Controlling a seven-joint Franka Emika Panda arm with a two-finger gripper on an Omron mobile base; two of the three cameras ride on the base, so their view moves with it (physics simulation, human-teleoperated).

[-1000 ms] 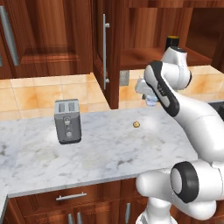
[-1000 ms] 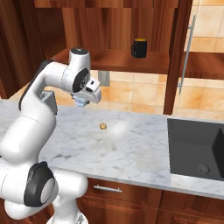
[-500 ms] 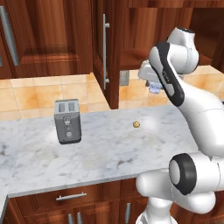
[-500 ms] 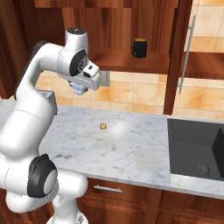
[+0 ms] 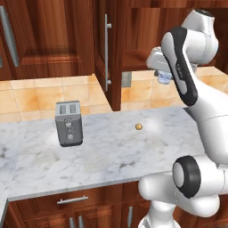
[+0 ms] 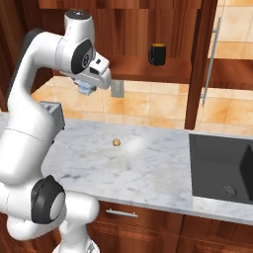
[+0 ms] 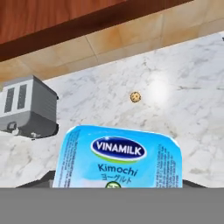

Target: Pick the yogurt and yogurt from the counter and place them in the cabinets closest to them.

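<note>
I hold the pale blue yogurt cup [image 7: 121, 157] clamped in my gripper [image 6: 87, 89], raised well above the marble counter [image 5: 102, 156] beside the open cabinet shelf [image 6: 148, 69] — next, I judge, comes carrying it in onto that shelf.

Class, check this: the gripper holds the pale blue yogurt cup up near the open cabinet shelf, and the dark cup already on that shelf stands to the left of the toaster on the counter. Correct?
Not quite. The gripper does hold the pale blue yogurt cup aloft, but the dark cup stands on the cabinet shelf, not on the counter, as the right base view shows.

Pale blue-white yogurt [image 7: 120, 157]; grey toaster [image 5: 68, 123]; white-grey veined counter [image 5: 111, 156].
</note>
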